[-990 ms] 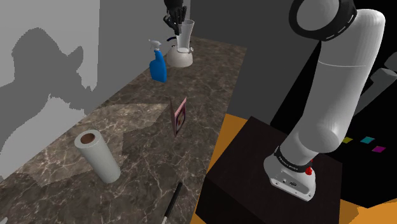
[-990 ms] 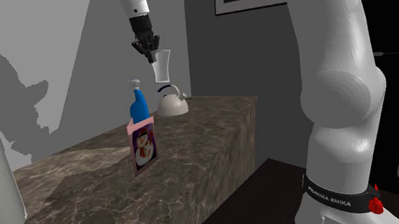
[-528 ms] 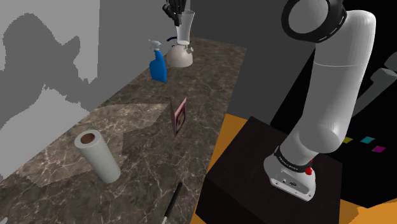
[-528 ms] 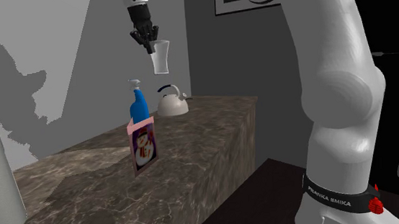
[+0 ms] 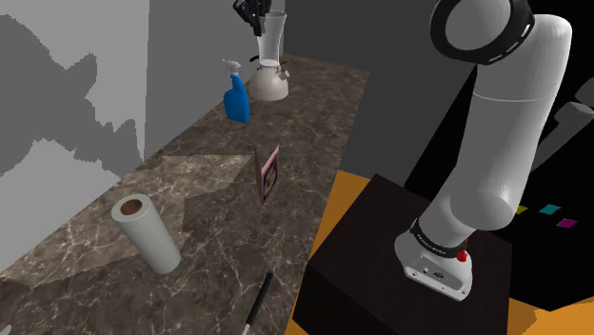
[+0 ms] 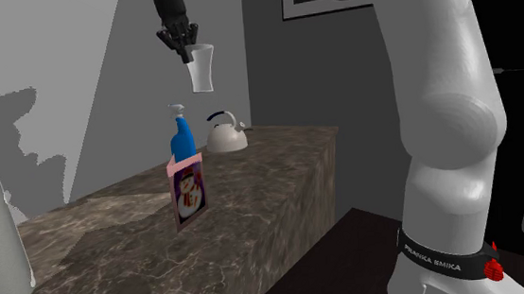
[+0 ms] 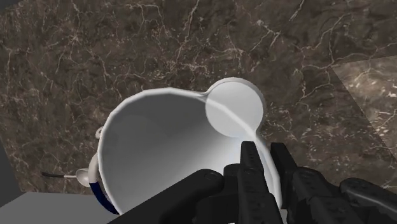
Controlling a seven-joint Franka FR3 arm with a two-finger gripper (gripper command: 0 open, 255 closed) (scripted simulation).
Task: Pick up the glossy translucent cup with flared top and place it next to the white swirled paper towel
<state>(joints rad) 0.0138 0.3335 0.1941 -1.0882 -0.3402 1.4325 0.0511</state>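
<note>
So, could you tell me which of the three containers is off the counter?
The pale cup, held aloft by the end effector at its rim; the kettle and blue spray bottle stand on the counter.

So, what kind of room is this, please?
Probably a kitchen: a long marbled counter along the wall carries a white kettle, a blue spray bottle and a paper towel roll. The cup held in the air fits too.
</note>
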